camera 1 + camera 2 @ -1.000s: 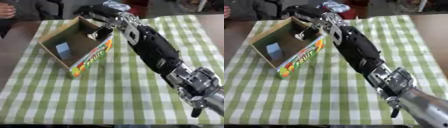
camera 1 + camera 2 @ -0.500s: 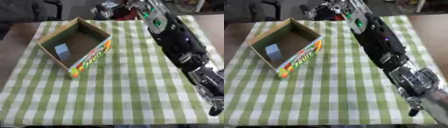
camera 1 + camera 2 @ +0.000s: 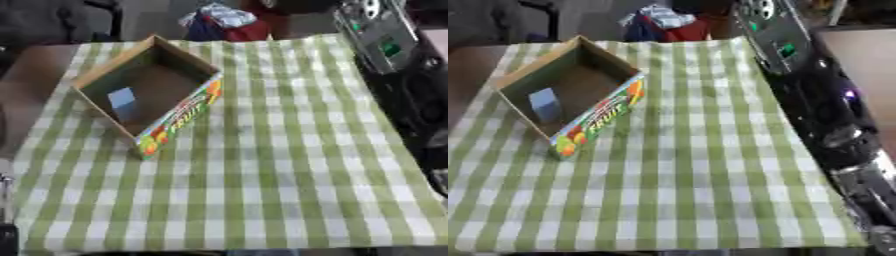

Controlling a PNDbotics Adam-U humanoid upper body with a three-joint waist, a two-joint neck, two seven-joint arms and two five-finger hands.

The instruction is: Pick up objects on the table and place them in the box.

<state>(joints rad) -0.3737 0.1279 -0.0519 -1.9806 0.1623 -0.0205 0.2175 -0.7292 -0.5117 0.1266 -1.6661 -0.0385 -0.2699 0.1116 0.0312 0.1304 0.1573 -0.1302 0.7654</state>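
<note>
Setting: an indoor room, most likely a robot test or demonstration space dressed as a home dining spot. Evidence follows. A desk (image 3: 262, 200) covered by a green-and-white checked cloth fills the view; bare brown desk surface shows at 9 o'clock and, in the right eye view, at 2 o'clock. An open cardboard box (image 3: 149, 95) printed with fruit pictures and lettering sits at 10 o'clock on the cloth. Beyond the far edge, at 12 o'clock, lies a heap of red, white and blue material (image 3: 223, 22), unclear in kind. A dark chair-like shape stands at 11 o'clock. The robot's black arm (image 3: 815, 100) runs along 3 o'clock.
</note>
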